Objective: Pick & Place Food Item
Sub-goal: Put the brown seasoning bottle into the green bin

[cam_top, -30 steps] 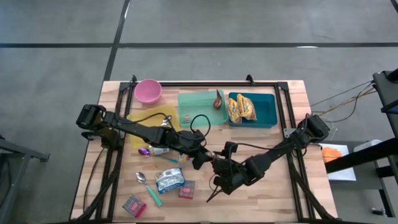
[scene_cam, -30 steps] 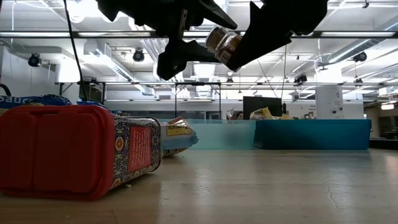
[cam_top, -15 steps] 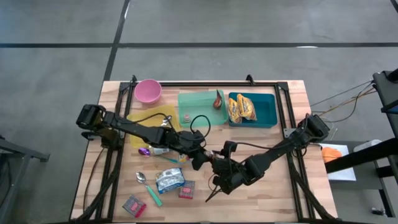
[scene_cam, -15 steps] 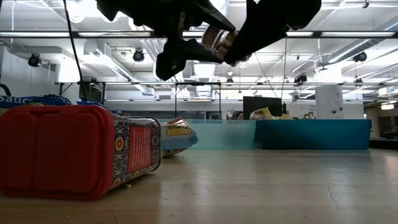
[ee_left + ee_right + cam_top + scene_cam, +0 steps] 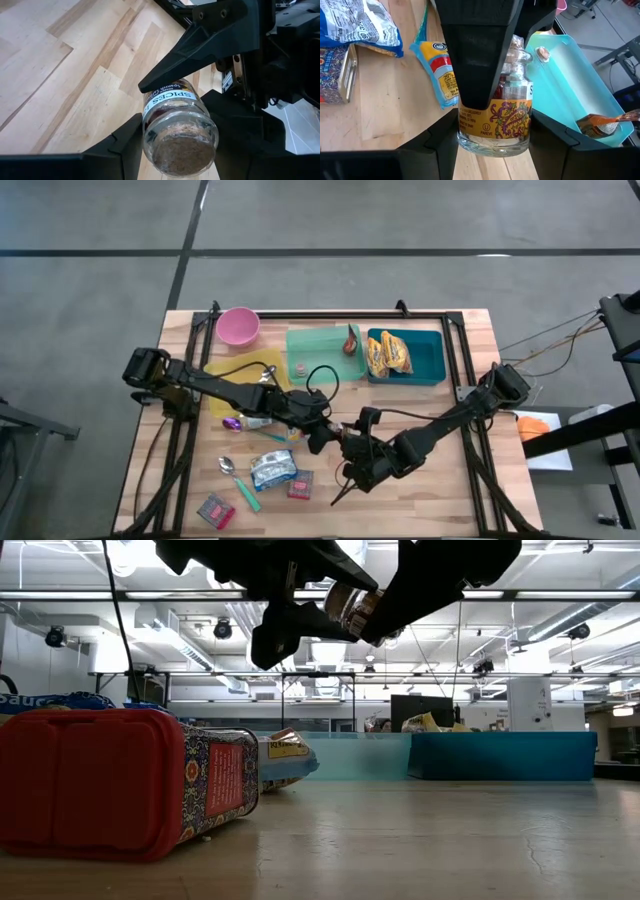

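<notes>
On the far left of my light wooden table (image 5: 440,490) lay a red patterned tin (image 5: 214,509), with a teal-handled metal spoon (image 5: 238,480) just beside it and a pink round bowl (image 5: 238,326) well apart at the back edge. A yellow flat mat (image 5: 225,370) sat under my left arm, and a purple-headed spoon with a teal handle lay near its front edge. Further along were a blue-and-white crinkled snack bag (image 5: 272,469) and a small red patterned box (image 5: 300,485) touching its side.

My left gripper (image 5: 328,432) was raised above the table's middle. Its fingers (image 5: 125,145) were closed partway on the clear glass spice jar with a white label (image 5: 177,127), gripping it across the body. In the low view the jar (image 5: 352,606) hung high off the wood, tilted, pinched between both tools.

My right gripper (image 5: 357,456) met it from the other side, and its fingers (image 5: 550,135) were also closed partway around the same jar (image 5: 497,117), so both of my tools had hold of it at once.

Behind them stood a light green shallow tray (image 5: 322,365) with a small brown item (image 5: 350,340) in its corner. Touching its right side was a deeper blue plastic bin (image 5: 428,358) that held yellow packets (image 5: 388,353).
</notes>
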### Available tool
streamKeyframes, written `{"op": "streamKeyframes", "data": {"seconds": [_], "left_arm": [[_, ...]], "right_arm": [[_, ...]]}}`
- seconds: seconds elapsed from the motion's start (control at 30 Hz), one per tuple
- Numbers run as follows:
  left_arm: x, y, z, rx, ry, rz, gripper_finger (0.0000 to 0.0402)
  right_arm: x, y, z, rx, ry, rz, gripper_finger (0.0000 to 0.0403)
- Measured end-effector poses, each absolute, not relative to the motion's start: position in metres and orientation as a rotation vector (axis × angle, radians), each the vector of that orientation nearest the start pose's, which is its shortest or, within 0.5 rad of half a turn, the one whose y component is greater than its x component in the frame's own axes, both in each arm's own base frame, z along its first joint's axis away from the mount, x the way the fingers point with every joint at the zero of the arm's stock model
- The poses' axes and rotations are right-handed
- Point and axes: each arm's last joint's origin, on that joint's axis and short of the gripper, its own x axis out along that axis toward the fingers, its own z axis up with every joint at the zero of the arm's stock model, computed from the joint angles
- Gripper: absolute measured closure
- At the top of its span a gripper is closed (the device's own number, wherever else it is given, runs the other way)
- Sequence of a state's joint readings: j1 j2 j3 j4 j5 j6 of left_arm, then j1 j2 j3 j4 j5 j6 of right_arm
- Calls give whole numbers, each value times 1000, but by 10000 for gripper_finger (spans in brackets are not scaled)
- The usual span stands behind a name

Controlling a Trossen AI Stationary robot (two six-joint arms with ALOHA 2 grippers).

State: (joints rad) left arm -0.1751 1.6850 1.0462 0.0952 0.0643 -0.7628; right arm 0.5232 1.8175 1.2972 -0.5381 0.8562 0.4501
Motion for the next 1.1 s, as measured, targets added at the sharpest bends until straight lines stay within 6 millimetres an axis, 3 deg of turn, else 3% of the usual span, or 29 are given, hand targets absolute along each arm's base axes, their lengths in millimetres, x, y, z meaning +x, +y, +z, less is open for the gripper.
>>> {"op": "streamKeyframes", "data": {"seconds": [0.07,0.23,0.37,0.73,0.87,1.1], "left_arm": [[359,-64,218,-710,603,-15,211],[355,-55,226,-689,608,0,211],[351,-47,227,-674,640,26,211],[332,-8,235,-577,778,131,211],[328,18,244,-531,856,200,211],[316,76,276,-474,935,246,211]], "right_arm": [[331,166,214,-253,719,-469,199],[331,166,215,-214,706,-481,107],[330,166,214,-208,709,-486,74],[323,162,210,-42,718,-591,68],[321,162,208,123,705,-633,67],[321,163,206,305,695,-660,67]]}}
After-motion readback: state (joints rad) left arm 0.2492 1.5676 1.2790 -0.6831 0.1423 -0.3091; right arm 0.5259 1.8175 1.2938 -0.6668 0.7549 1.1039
